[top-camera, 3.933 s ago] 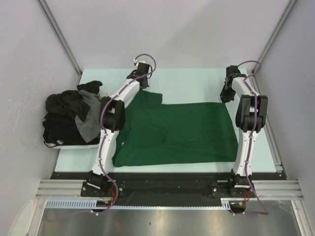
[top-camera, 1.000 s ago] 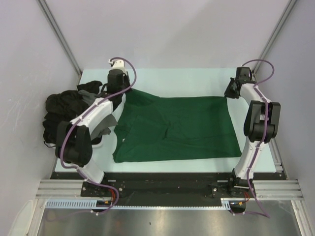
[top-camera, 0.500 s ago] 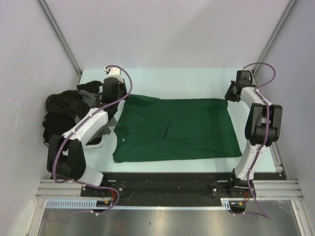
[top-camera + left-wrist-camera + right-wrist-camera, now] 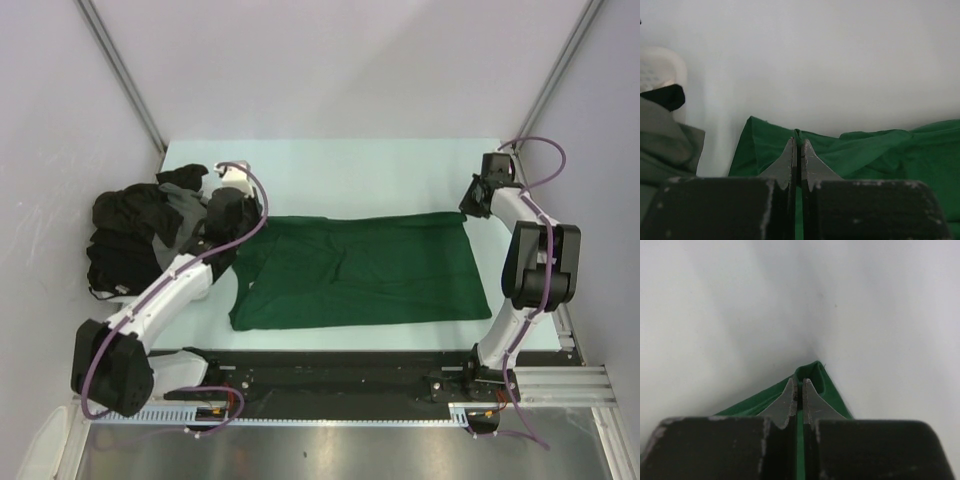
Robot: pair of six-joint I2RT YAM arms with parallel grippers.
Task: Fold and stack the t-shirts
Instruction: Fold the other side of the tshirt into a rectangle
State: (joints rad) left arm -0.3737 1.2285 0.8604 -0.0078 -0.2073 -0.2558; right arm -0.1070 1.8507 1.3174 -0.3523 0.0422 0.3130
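A dark green t-shirt (image 4: 360, 270) lies spread across the middle of the table, its far edge lifted and drawn toward the near side. My left gripper (image 4: 244, 222) is shut on the shirt's far left edge; green cloth (image 4: 860, 150) is pinched between its fingers (image 4: 787, 160). My right gripper (image 4: 468, 212) is shut on the far right corner, where a fold of green cloth (image 4: 812, 372) wraps round the fingertips (image 4: 809, 397). A heap of black and dark grey t-shirts (image 4: 140, 235) sits at the left of the table.
The pale table (image 4: 350, 165) ends in a black rail at the near side, where both arm bases stand. Grey walls close in the left, right and back. The heap of shirts lies close beside my left arm (image 4: 160, 290).
The left gripper has pulled the green shirt's far edge toward the near side, so the shirt now looks shorter front to back. The left arm has swung up and leftward.
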